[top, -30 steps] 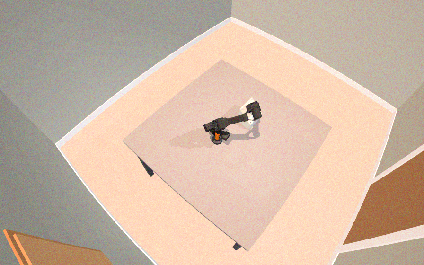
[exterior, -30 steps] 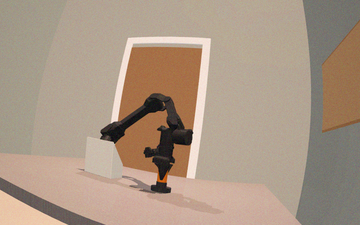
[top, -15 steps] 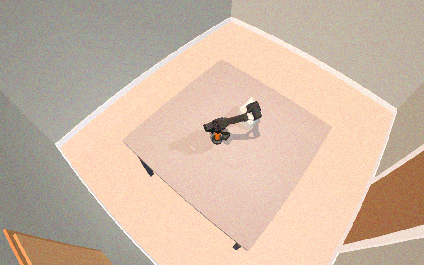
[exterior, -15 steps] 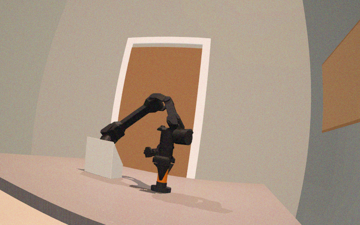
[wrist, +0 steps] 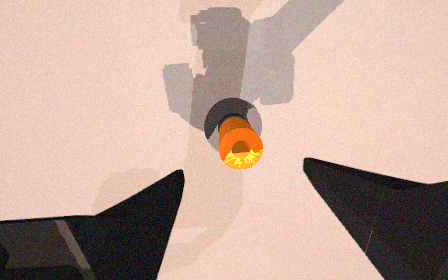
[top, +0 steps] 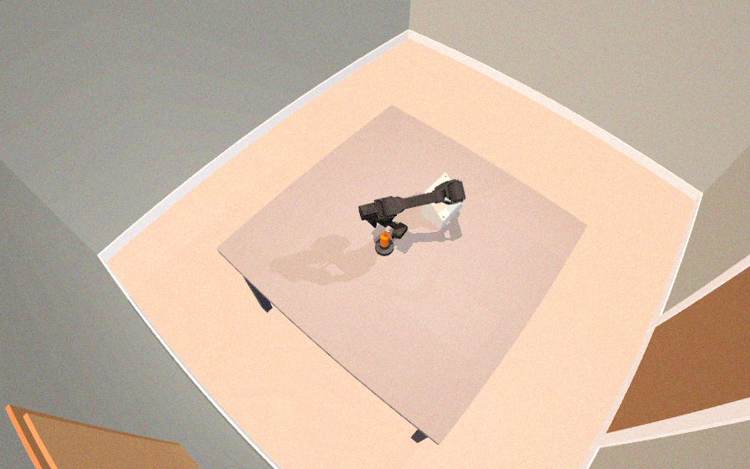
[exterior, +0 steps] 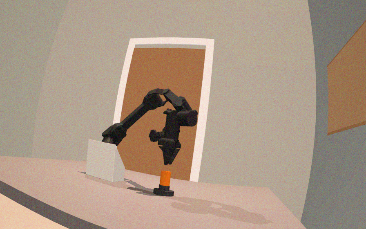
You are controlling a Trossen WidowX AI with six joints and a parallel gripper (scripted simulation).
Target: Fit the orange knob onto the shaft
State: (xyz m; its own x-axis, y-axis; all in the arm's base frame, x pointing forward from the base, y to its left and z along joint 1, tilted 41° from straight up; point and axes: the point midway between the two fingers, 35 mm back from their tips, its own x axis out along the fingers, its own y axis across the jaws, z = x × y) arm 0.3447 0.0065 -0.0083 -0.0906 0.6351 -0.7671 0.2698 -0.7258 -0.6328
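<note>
The orange knob (top: 384, 239) (exterior: 165, 178) (wrist: 232, 125) stands upright on the dark round pedestal (top: 384, 251) (exterior: 164, 193) (wrist: 213, 119). In the exterior view its lower end meets the pedestal's raised collar, with no gap and no shaft showing between them. The wrist view shows the D-shaped hole in its top; the shaft itself is hidden. My gripper (exterior: 167, 164) (wrist: 243, 169) is open and empty. Its fingertips are a little above the knob's top and do not touch it. In the wrist view they stand wide apart, to either side of the knob.
The white base block (top: 442, 214) (exterior: 100, 160) of the arm stands on the pinkish table (top: 424, 326) (exterior: 50, 193), behind and left of the pedestal in the exterior view. The arm arches over from it. Arm shadows fall around the pedestal.
</note>
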